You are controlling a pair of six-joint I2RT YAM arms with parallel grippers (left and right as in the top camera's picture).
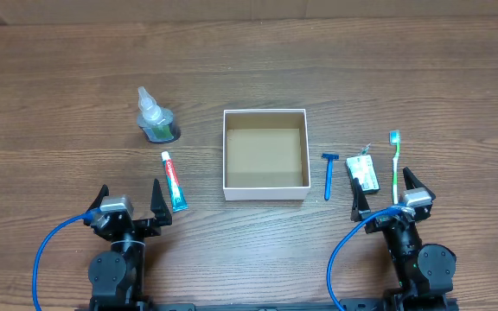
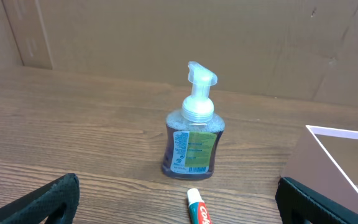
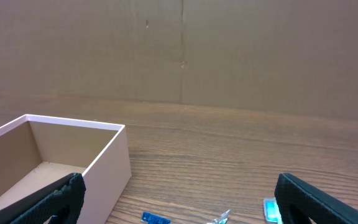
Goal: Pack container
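Observation:
The container, a shallow square box with white walls and a brown inside, sits at the table's middle and holds nothing. It also shows in the left wrist view and the right wrist view. A toothpaste tube lies left of it, its cap in the left wrist view. A blue razor, a small packet and a green toothbrush lie to its right. My left gripper is open and empty, near the tube. My right gripper is open and empty, near the packet.
A small clear pump bottle with dark purple liquid stands at the back left, also in the left wrist view. The razor head and toothbrush head show in the right wrist view. A cardboard wall backs the table.

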